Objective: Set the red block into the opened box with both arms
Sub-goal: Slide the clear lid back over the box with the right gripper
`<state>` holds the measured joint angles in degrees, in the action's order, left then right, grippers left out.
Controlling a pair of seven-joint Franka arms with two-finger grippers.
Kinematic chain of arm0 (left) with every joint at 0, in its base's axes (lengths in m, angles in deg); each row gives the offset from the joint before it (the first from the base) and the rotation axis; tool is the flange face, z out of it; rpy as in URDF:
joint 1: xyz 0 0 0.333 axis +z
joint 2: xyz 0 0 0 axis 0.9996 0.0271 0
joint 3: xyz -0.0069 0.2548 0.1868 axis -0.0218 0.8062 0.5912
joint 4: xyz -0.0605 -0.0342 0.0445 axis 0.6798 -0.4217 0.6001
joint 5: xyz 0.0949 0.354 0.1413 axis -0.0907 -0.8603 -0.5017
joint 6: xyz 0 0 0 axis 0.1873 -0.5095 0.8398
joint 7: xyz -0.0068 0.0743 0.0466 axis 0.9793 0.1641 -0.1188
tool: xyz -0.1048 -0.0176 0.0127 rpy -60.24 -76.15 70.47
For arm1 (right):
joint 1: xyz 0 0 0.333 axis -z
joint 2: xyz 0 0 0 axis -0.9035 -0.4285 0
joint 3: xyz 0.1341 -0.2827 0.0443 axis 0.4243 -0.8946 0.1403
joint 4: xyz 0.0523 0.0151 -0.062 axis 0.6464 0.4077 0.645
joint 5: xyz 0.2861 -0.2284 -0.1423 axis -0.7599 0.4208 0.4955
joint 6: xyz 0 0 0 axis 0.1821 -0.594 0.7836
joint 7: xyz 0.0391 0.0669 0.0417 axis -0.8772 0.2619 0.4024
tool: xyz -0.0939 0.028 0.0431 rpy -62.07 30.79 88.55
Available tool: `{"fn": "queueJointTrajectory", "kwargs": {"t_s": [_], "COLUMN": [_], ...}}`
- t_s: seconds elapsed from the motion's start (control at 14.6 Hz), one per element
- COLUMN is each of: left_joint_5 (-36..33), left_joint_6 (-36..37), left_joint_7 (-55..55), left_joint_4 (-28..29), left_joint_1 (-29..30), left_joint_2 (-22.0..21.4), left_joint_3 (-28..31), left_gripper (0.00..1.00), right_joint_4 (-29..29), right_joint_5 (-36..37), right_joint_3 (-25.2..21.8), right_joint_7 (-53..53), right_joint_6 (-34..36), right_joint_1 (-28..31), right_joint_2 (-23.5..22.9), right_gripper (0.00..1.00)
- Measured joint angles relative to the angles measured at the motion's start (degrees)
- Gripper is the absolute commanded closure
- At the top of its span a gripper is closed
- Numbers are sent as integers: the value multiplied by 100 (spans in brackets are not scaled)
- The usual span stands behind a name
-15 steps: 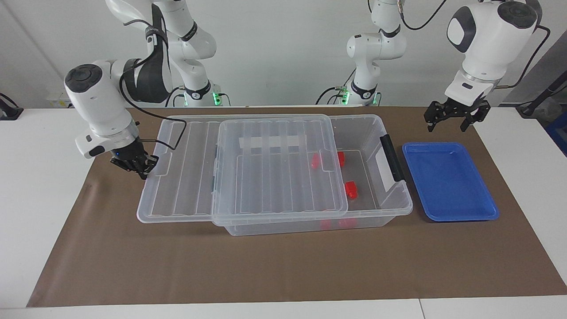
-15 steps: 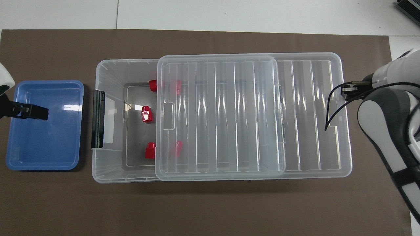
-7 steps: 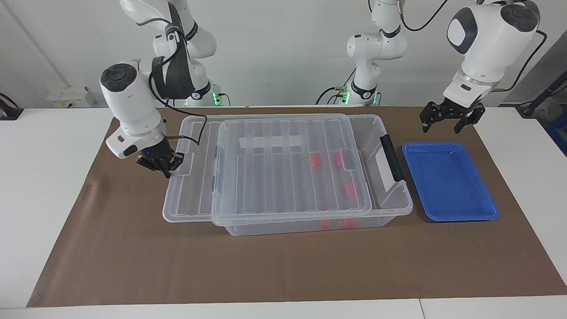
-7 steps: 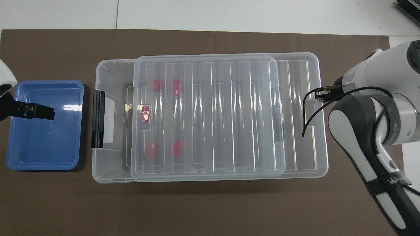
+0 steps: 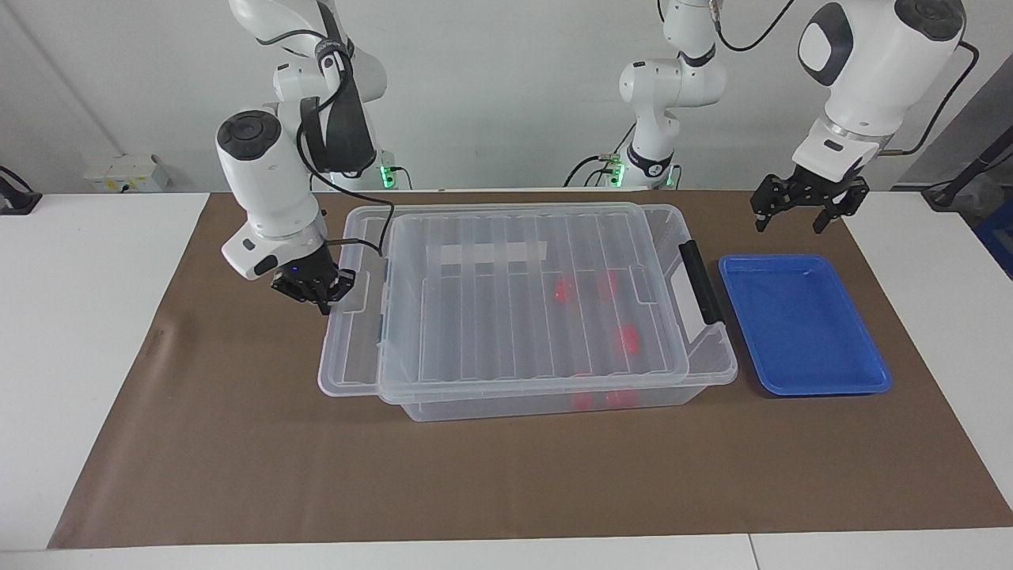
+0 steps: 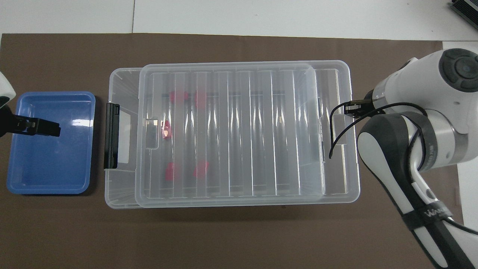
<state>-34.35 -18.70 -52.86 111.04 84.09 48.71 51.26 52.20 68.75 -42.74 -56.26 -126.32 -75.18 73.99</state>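
Observation:
The box is a clear bin in the middle of the mat, with a black latch handle at the left arm's end. Its ribbed lid lies over nearly the whole opening, leaving a narrow strip uncovered by the handle. Several red blocks lie inside and show through the lid. My right gripper is shut on the lid's end tab at the right arm's end. The left gripper hangs open and holds nothing, over the blue tray in the overhead view.
The shallow blue tray sits beside the box at the left arm's end, with nothing in it. A brown mat covers the table, with bare mat on the side of the box farther from the robots.
The right gripper has slid the lid toward the left arm's end, so it now covers the red blocks and most of the opening. The left gripper has hardly moved.

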Motion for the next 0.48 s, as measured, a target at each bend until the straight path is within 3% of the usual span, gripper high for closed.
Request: {"fn": "queueJointTrajectory", "kwargs": {"t_s": [0.48], "left_joint_5": [0], "left_joint_6": [1], "left_joint_7": [0], "left_joint_4": [0], "left_joint_1": [15], "left_joint_2": [0], "left_joint_3": [28], "left_gripper": [0], "right_joint_4": [69], "right_joint_5": [-198], "right_joint_3": [1], "right_joint_7": [161], "right_joint_6": [0], "right_joint_1": [-228], "right_joint_2": [29], "right_gripper": [100]}}
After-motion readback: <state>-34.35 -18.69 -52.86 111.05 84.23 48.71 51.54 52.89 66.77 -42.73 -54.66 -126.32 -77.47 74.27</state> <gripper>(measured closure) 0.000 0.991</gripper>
